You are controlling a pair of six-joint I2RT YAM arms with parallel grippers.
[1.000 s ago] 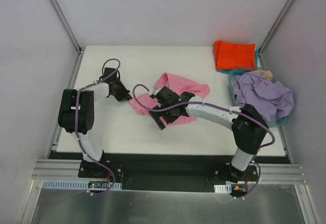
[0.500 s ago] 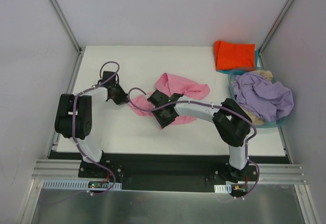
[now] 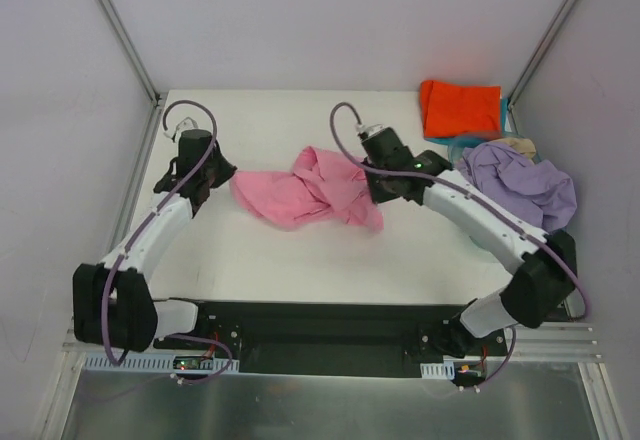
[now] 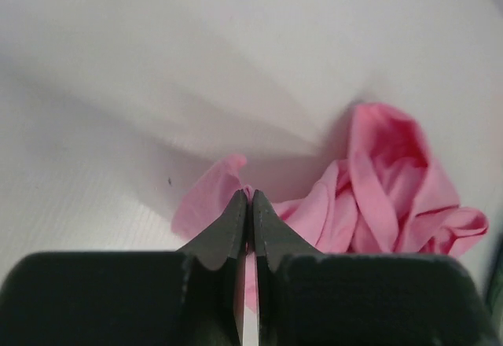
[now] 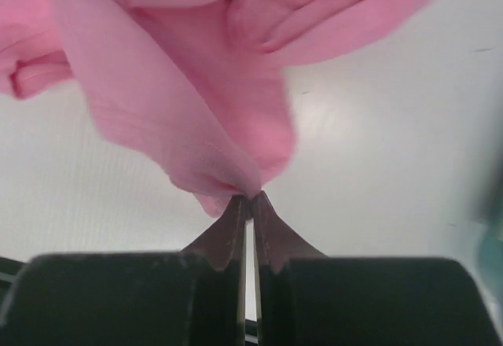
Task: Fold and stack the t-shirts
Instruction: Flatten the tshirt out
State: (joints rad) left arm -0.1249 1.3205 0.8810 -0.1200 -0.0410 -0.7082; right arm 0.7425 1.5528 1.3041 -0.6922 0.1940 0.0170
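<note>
The pink t-shirt (image 3: 300,195) hangs bunched between my two grippers over the middle of the white table (image 3: 260,255). My left gripper (image 3: 222,178) is shut on its left edge; in the left wrist view the jaws (image 4: 249,197) pinch a fold of the pink cloth (image 4: 377,196). My right gripper (image 3: 372,192) is shut on the shirt's right side; in the right wrist view its tips (image 5: 250,199) clamp a corner of pink cloth (image 5: 181,126) that hangs above the table. An orange-red folded t-shirt (image 3: 460,108) lies at the back right on a teal one (image 3: 503,112).
A light blue basket (image 3: 548,241) stands at the right edge and holds a crumpled lavender t-shirt (image 3: 520,185) with a beige one (image 3: 515,145) beneath it. Metal frame posts rise at the table's two back corners.
The right gripper shut on the pink shirt and moved back and right with it. The left arm stretched out to the left. The shirt is now lifted and pulled out between them.
</note>
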